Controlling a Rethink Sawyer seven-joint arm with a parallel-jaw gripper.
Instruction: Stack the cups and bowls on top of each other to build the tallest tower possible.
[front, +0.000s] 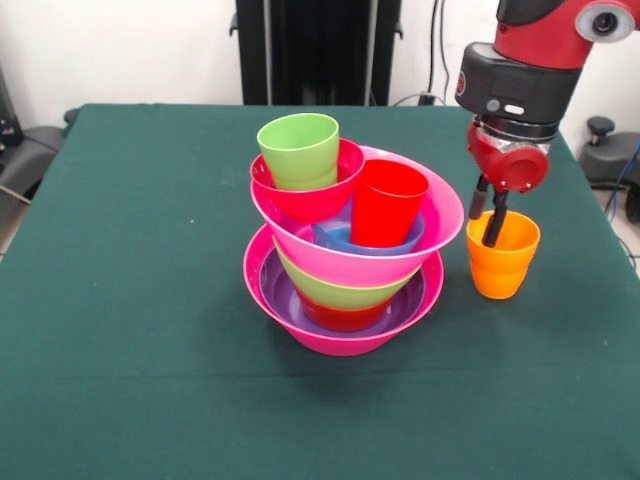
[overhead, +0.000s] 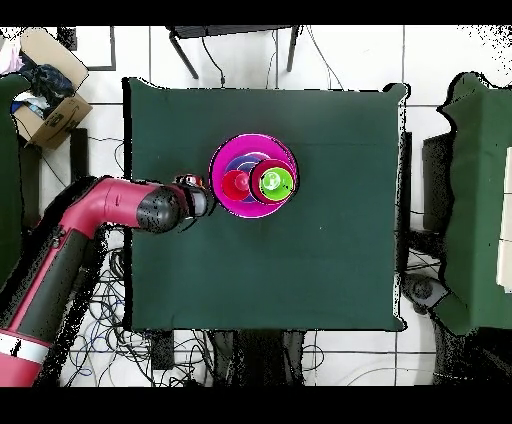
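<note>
The tower stands mid-table on a large hot-pink bowl. That bowl holds a purple bowl, a small red bowl and a lime green bowl. A second hot-pink bowl sits tilted on top. It holds a blue bowl with the red cup, and a crimson bowl with the lime green cup. The orange cup stands on the table right of the tower. My gripper straddles its left rim, one finger inside and one outside, fully open. From overhead the tower shows, and my gripper hides the orange cup.
The green-clothed table has its edges on all sides in the overhead view. The black pedestal stands behind it. A cardboard box lies off the table. The tower's upper bowls lean to the right in the front view.
</note>
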